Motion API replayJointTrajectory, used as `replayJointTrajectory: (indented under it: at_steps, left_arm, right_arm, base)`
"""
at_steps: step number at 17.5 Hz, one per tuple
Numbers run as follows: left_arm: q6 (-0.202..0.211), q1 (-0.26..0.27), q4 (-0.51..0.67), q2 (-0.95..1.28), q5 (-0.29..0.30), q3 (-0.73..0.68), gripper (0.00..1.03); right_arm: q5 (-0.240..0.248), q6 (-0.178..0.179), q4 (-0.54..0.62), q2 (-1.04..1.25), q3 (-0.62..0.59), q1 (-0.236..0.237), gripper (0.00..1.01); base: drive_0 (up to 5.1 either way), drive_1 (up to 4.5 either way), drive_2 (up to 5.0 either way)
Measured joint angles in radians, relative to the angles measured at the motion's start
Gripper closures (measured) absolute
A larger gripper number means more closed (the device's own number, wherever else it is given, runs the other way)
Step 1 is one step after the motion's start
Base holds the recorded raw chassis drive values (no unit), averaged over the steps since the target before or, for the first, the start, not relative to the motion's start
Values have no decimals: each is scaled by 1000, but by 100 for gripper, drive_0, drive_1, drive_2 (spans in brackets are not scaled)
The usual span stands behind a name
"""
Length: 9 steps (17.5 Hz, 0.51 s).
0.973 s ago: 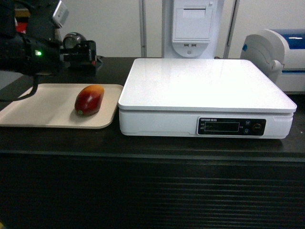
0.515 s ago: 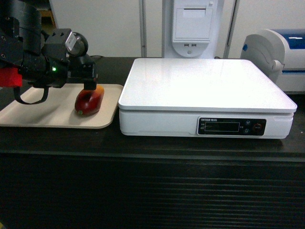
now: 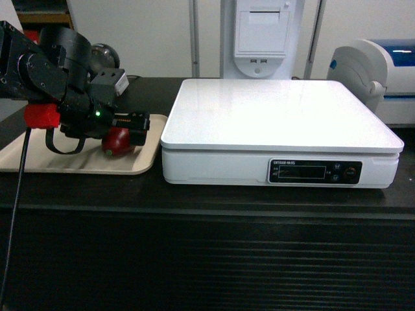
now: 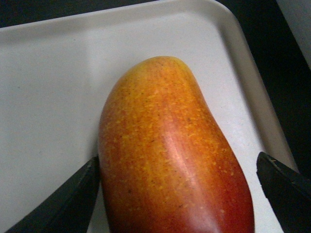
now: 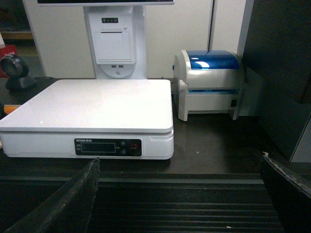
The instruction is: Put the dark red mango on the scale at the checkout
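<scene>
The dark red mango (image 3: pixel 117 140) lies on a beige tray (image 3: pixel 71 162) at the left of the black checkout (image 3: pixel 207 253) counter. In the left wrist view the mango (image 4: pixel 170 155) fills the middle, orange end away from the camera. My left gripper (image 3: pixel 128 128) (image 4: pixel 177 162) is open and straddles it. The left finger (image 4: pixel 63 204) is at the skin and the right finger (image 4: pixel 284 194) stands apart. The white scale (image 3: pixel 279 120) (image 5: pixel 92 104) sits right of the tray with a bare platter. My right gripper (image 5: pixel 177 194) is open with nothing in it, in front of the counter's ribbed face, and out of the head view.
A white label printer with a blue lid (image 3: pixel 382 68) (image 5: pixel 211 82) stands right of the scale. A white receipt printer column (image 3: pixel 262 35) rises behind the scale. A round scanner (image 5: pixel 14 73) sits at the back left. The tray's raised rim (image 4: pixel 248 73) runs close to the mango.
My left arm has come down from above the tray onto the mango, so its fingers now flank the fruit. The mango and the scale have not moved.
</scene>
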Motion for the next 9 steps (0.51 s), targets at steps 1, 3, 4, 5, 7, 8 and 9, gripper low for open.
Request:
replayJointTrajectory:
  at_steps: [1,3,4,5,7,8,9]
  left_arm:
    - [6,0,7,0,-8,-1,17]
    - [17,0,18,-5,-5,-13,32]
    - [24,0,20,-11,-5,-22,36]
    - [30,0,20,-21,-9,-32,39]
    - [55,0,33,-48,-22,-73,41]
    - [60,0,42,-69,-19,-99,41]
    - [64,-2,44,-111,-19,-129,41]
  right_arm:
    - [0,0,0,0,0,0,3]
    - [0,0,0,0,0,0,3]
    - [0,0,0,0,0,0,3]
    - [0,0,0,0,0,0,3]
    - [0,0,0,0,0,0,3]
    - [0,0,0,0,0,0,3]
    - [0,0,0,0,0,0,3]
  base:
    - [0,0,0]
    - [0,0,0]
    - [0,0,0]
    - [0,0,0]
    - [0,0,0]
    - [0,0,0]
    - [0,0,0]
